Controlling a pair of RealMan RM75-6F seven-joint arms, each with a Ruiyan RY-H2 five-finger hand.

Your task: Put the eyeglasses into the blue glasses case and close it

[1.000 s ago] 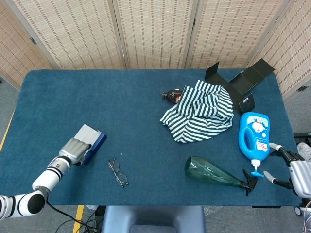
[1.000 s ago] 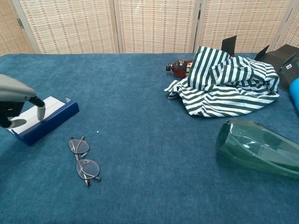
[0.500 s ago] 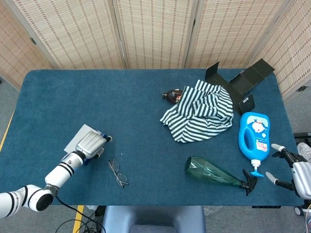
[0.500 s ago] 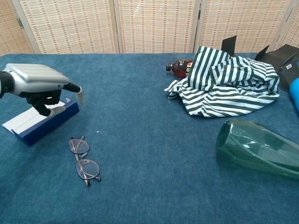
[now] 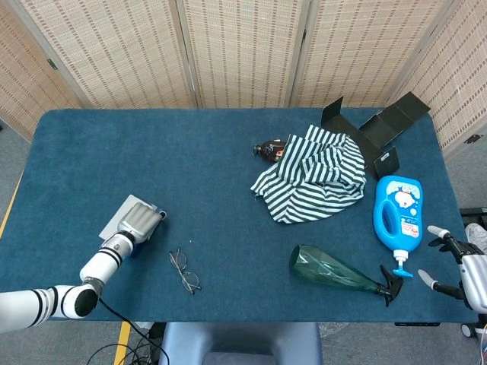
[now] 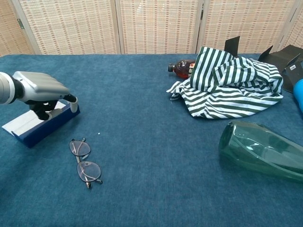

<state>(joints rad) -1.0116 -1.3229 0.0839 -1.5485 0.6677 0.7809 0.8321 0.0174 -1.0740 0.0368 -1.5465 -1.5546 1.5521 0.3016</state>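
While my arms sit at opposite edges, the table (image 5: 91,144) spreads blue under everything; the striped cloth (image 5: 313,176) lies heaped toward its far right, half covering a brown bottle (image 5: 267,150) on one side and touching black card pieces (image 5: 380,125) on the other; a green spray bottle (image 5: 335,270) lies on its side near the front, and a blue jug (image 5: 397,211) lies flat just right of it; the case (image 6: 40,122) rests open at the front left, pale lining up, blue wall facing the middle; my left hand (image 6: 41,90) hangs over the case's nearer end, fingers curled down and gripping the case by its blue wall; my right hand (image 5: 460,262) sits at the right edge, fingers apart and empty; the glasses (image 6: 83,161) lie folded open on the table just beside the case, apart from it and from my left hand.
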